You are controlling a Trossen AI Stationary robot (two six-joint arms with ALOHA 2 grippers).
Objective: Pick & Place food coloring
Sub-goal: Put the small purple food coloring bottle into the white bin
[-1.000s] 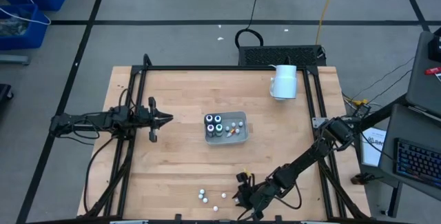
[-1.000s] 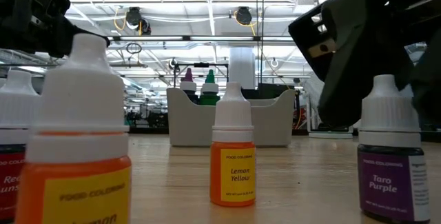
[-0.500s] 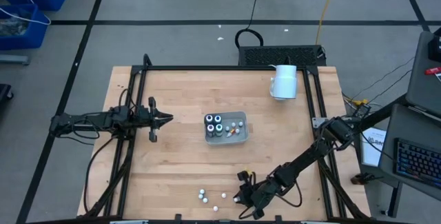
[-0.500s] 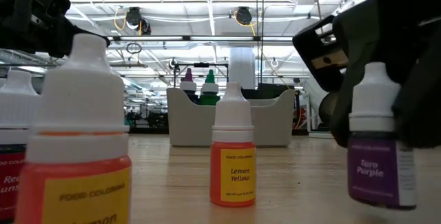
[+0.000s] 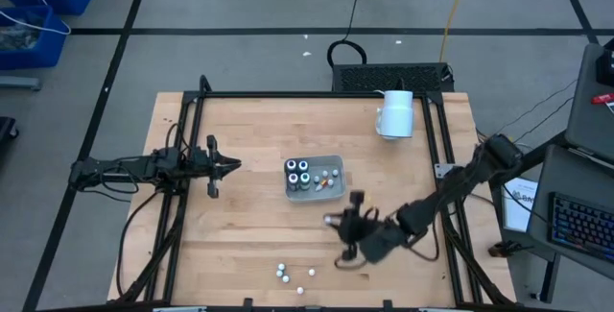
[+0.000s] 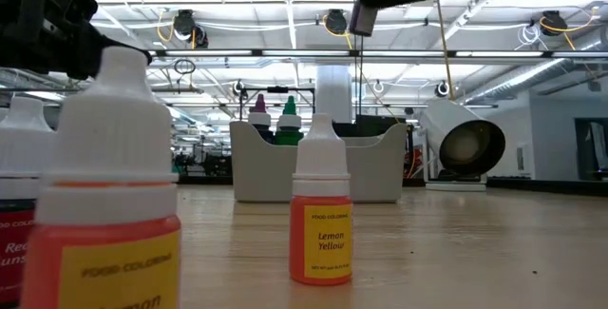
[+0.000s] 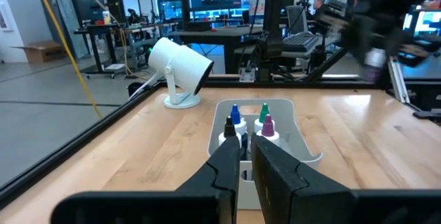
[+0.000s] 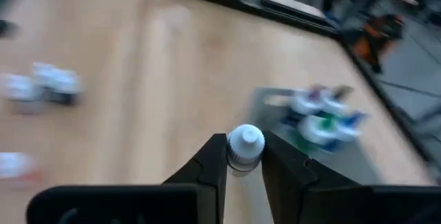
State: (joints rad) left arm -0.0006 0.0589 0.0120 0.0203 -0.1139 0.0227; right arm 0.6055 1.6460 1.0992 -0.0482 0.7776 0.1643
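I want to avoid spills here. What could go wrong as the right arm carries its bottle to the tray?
1. The right gripper pinches the bottle only near its cap; it might slip out.
2. The tray already holds several bottles; the new one may knock them when lowered.
3. The loose bottles near the table edge could be swept off on a later pass.

You have open tabletop (image 5: 249, 226) between the tray (image 5: 314, 178) and the near loose bottles (image 5: 295, 275); the white cylinder (image 5: 394, 114) blocks the far right.

Five loose bottles (image 5: 293, 276) on the table — one tray (image 5: 334, 189), one white cylinder (image 5: 394, 113).
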